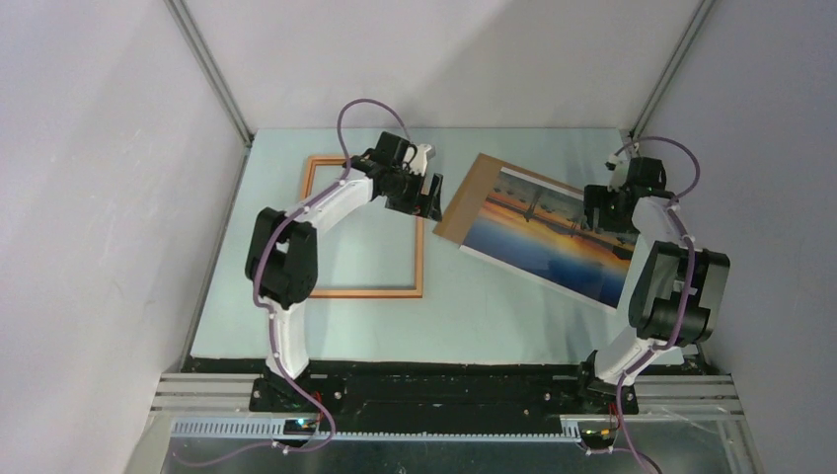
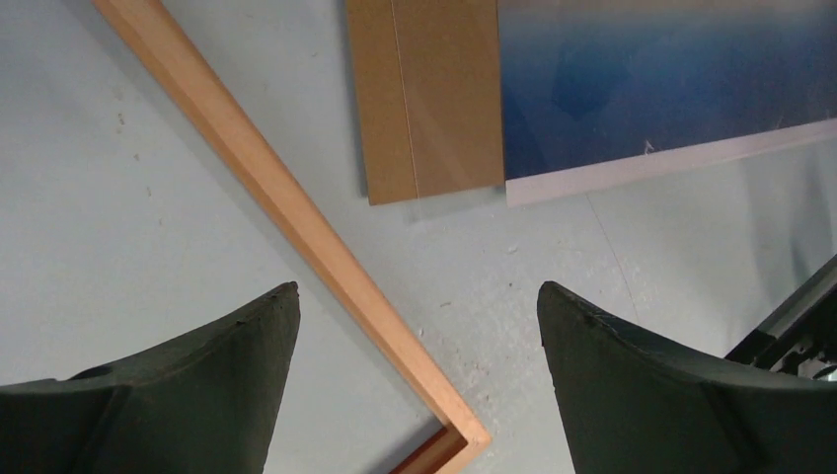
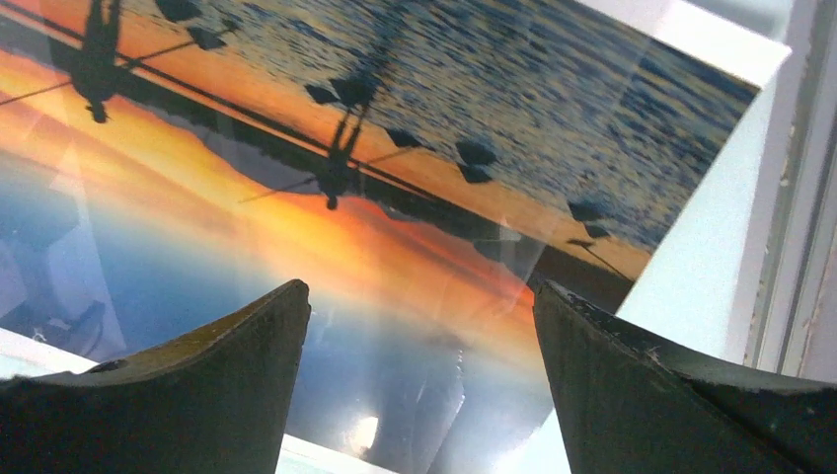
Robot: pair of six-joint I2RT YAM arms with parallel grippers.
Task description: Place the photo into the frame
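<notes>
The frame (image 1: 419, 259), a thin orange-brown wooden rectangle, lies flat at the table's left centre. My left gripper (image 1: 426, 200) hovers over its far right corner, open and empty; in the left wrist view the frame's rail (image 2: 296, 212) runs diagonally between the fingers of the left gripper (image 2: 417, 288). The photo (image 1: 549, 235), a sunset print with a white border, lies askew at the right on a brown board. My right gripper (image 1: 605, 212) is above its right end. In the right wrist view the photo (image 3: 296, 168) fills the picture beneath the open right gripper (image 3: 421, 286), which holds nothing.
The brown backing board (image 1: 471, 196) sticks out from under the photo's left end, also seen as the board (image 2: 434, 99) near the frame's corner. White walls enclose the table; the right wall's metal post (image 3: 795, 197) stands close to the right gripper.
</notes>
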